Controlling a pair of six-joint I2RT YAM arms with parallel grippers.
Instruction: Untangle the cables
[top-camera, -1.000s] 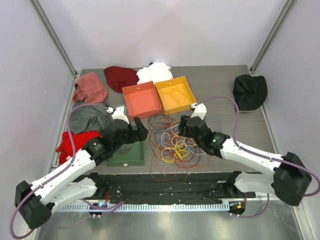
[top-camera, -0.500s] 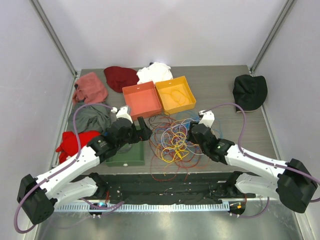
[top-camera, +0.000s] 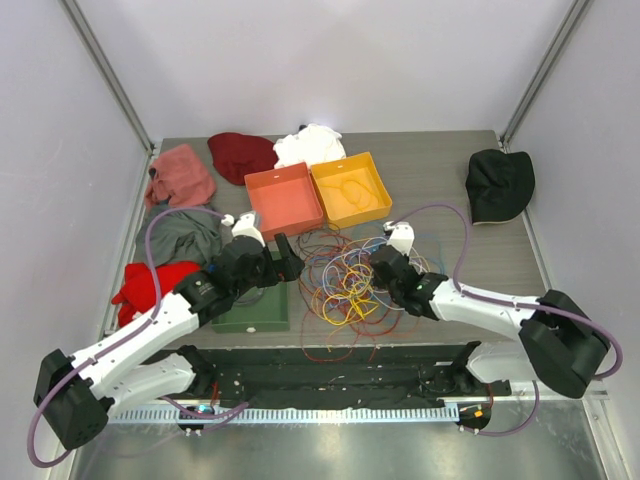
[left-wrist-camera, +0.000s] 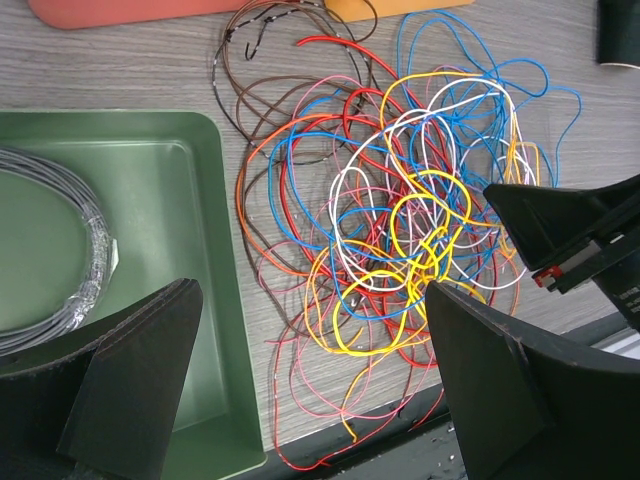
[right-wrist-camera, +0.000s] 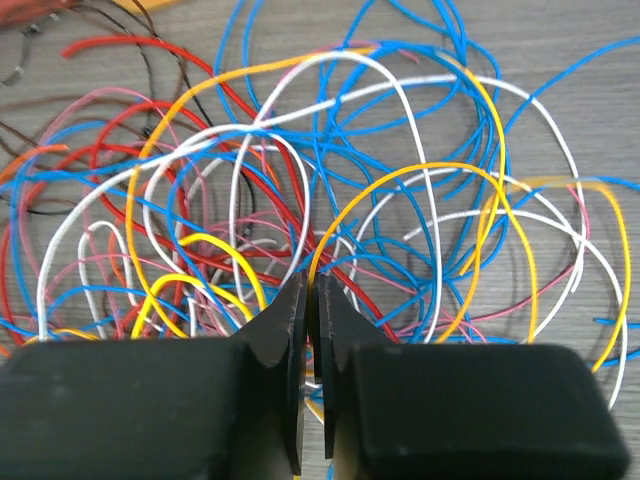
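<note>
The cables (top-camera: 345, 275) lie as one tangle of red, yellow, blue, white, pink, orange and brown loops on the table between my two arms. My right gripper (top-camera: 380, 263) sits low on the tangle's right side. In the right wrist view its jaws (right-wrist-camera: 312, 288) are shut on a yellow cable (right-wrist-camera: 430, 167), which runs into the narrow slit between them. My left gripper (top-camera: 286, 262) hovers at the tangle's left edge. In the left wrist view it (left-wrist-camera: 310, 300) stands wide open above the cables (left-wrist-camera: 400, 200), with nothing between its fingers.
A green tray (left-wrist-camera: 215, 220) holding a grey coil (left-wrist-camera: 95, 245) lies left of the tangle. Orange-red (top-camera: 285, 198) and yellow (top-camera: 350, 188) boxes stand behind it. Cloths (top-camera: 180, 175) are piled at the left and back, and a black hat (top-camera: 498, 183) lies at the right. Some loops hang over the table's front edge (left-wrist-camera: 400, 420).
My right gripper has come down into the tangle's right side and closed on the yellow cable. The left arm shifted slightly right early on, then held still, open.
</note>
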